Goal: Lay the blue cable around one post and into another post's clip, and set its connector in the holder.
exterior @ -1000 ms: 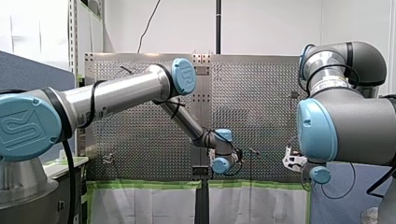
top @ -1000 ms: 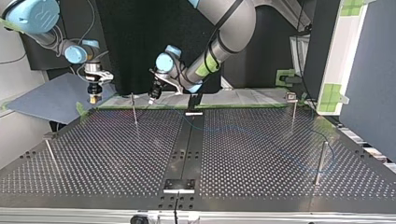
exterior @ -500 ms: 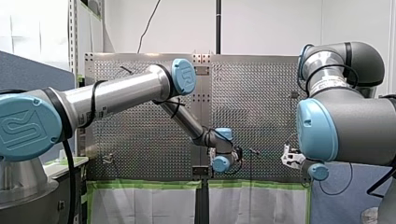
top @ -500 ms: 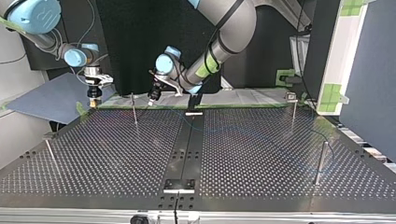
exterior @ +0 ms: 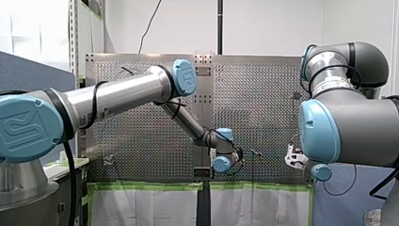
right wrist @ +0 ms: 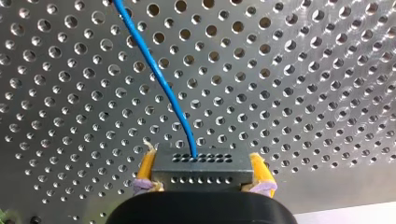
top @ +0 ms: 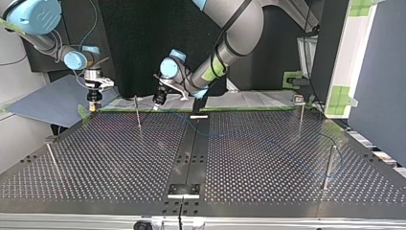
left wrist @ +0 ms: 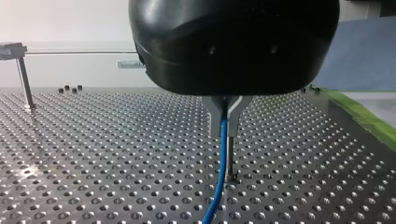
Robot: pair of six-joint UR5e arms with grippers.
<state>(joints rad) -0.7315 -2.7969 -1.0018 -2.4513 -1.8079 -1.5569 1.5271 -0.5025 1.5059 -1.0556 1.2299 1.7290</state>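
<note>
My right claw (right wrist: 201, 175) grips the dark connector (right wrist: 201, 163) between its yellow pads. The blue cable (right wrist: 159, 80) leaves the connector's face and runs ahead over the perforated desk (right wrist: 303, 93). My left claw (left wrist: 225, 116) is pinched narrow on the cable, with a thin post (left wrist: 230, 158) just beyond its fingers.

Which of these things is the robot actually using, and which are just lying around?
In use: thin blue cable, dark perforated connector block in my right gripper, my left gripper pinching the cable, slim metal posts.
Lying about: blue-grey board, green tape strip.
</note>
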